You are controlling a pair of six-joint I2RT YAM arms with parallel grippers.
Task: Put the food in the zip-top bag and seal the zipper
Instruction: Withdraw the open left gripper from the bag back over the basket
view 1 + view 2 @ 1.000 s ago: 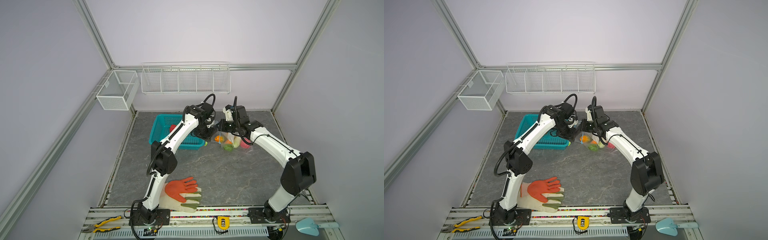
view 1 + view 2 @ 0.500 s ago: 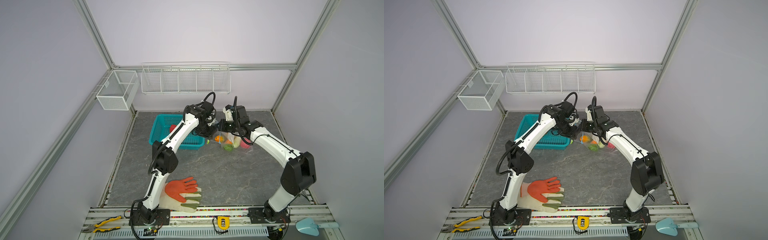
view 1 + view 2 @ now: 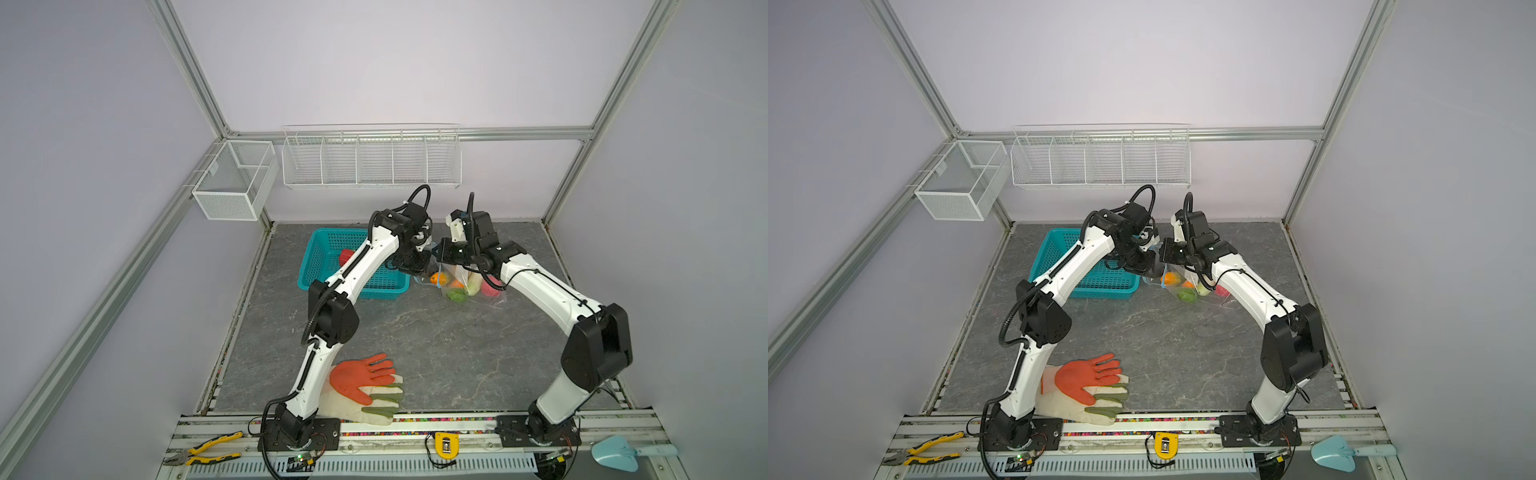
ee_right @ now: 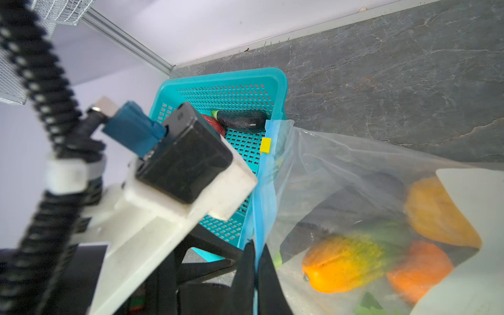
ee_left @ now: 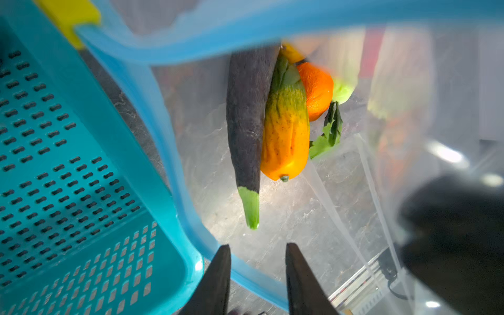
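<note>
The clear zip-top bag (image 3: 469, 286) (image 3: 1192, 286) stands open beside the teal basket. Its light blue zipper (image 5: 218, 35) has a yellow slider tab (image 4: 265, 144). My right gripper (image 4: 255, 245) is shut on the zipper strip and holds the mouth up. My left gripper (image 5: 257, 251) hangs open just over the mouth, with nothing between its fingers. Food lies inside the bag: a dark eggplant (image 5: 245, 122), a yellow-orange fruit (image 5: 286, 136), an orange (image 5: 316, 90) and green pieces. A red piece (image 4: 215, 124) and another dark eggplant (image 4: 240, 120) are in the basket.
The teal perforated basket (image 3: 328, 257) touches the bag's mouth side. Orange-and-white gloves (image 3: 365, 386) lie near the front by the left arm's base. Wire racks (image 3: 370, 158) hang on the back wall. Pliers (image 3: 199, 451), a tape measure (image 3: 446, 444) and a blue scoop (image 3: 615, 453) lie on the front rail.
My left gripper's jaws have parted at the bag's mouth, and the arm has shifted only slightly. The right arm has held still with the zipper strip.
</note>
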